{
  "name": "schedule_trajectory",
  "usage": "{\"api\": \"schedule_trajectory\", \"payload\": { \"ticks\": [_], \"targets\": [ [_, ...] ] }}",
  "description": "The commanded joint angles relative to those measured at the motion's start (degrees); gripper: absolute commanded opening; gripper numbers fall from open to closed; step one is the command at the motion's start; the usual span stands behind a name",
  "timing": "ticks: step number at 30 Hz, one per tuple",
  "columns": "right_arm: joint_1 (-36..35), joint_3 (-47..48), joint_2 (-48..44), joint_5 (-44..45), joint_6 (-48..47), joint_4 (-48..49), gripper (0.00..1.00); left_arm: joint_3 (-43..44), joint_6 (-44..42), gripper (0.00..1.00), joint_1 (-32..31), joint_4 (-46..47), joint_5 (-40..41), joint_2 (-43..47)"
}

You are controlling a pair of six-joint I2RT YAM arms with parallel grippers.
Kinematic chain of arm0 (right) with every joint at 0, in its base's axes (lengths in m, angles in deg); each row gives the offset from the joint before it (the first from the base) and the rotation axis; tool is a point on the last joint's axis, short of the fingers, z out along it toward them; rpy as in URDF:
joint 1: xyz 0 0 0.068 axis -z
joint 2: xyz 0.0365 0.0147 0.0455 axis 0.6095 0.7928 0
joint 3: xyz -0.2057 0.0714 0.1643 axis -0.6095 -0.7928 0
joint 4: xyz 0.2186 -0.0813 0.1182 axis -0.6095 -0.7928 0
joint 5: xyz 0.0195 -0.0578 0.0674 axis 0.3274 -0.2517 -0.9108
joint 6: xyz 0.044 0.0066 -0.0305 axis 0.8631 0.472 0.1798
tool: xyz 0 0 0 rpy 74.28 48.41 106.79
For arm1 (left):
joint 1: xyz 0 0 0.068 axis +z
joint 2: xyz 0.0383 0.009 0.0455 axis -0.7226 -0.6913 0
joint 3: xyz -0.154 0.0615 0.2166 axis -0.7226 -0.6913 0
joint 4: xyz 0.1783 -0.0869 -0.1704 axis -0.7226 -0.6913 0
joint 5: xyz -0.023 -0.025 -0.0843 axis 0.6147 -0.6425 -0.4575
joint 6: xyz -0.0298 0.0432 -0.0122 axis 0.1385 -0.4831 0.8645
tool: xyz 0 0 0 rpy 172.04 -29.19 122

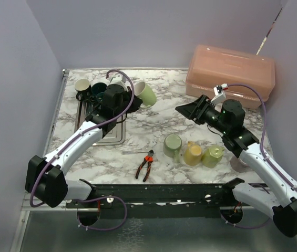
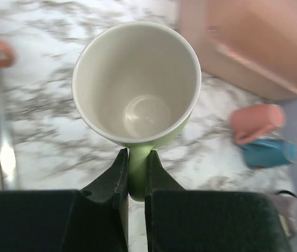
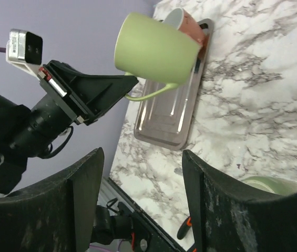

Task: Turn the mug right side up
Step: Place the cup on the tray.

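The light green mug [image 2: 136, 84] is held clear of the tabletop [image 1: 159, 118], its handle clamped in the left gripper [image 2: 136, 157] — cup body just beyond the fingertips, mouth turned back toward the wrist. The right gripper [image 3: 143, 155] is spread wide and holds nothing — the mug is well ahead of it, over the bare marble tabletop.

The top view looks down from behind over the whole tabletop [image 1: 159, 118]. The left wrist view peers close into the mug [image 2: 137, 89]. The right wrist view shares it from farther off, facing the left edge.
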Motion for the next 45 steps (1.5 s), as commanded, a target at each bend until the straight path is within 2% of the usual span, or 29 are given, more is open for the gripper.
{"api": "schedule_trajectory", "payload": {
  "ticks": [1, 10, 20, 30, 33, 38, 45],
  "targets": [
    [0.2, 1.1, -0.8, 4.3, -4.4, -7.3, 0.65, 0.7, -8.5, 0.00, 2.3, -11.5, 16.6, 2.1],
    [0.2, 0.6, -0.6, 4.9, -4.5, -8.2, 0.65, -5.8, -9.7, 0.00, 6.4, -16.9, 32.2, 5.2],
    [0.2, 0.1, -0.5, 6.0, -4.6, -9.1, 0.65, -6.4, -7.9, 0.00, 13.3, -16.7, 39.9, 0.0],
    [0.3, 0.0, 0.5, 6.4, -4.8, -9.4, 0.65, -6.3, -10.5, 0.00, 20.1, -11.6, 37.1, -4.4],
    [0.3, 0.0, 0.7, 6.4, -4.9, -9.4, 0.65, -6.7, -12.0, 0.00, 21.0, -9.4, 33.4, -5.5],
    [0.3, 0.1, 1.3, 6.8, -5.1, -9.4, 0.65, -7.7, -10.0, 0.00, 20.3, -6.7, 24.6, -5.6],
    [0.3, -0.2, 2.1, 6.1, -4.6, -9.4, 0.64, -7.6, -6.4, 0.00, 14.9, -4.4, 27.4, -6.8]
  ]
}}
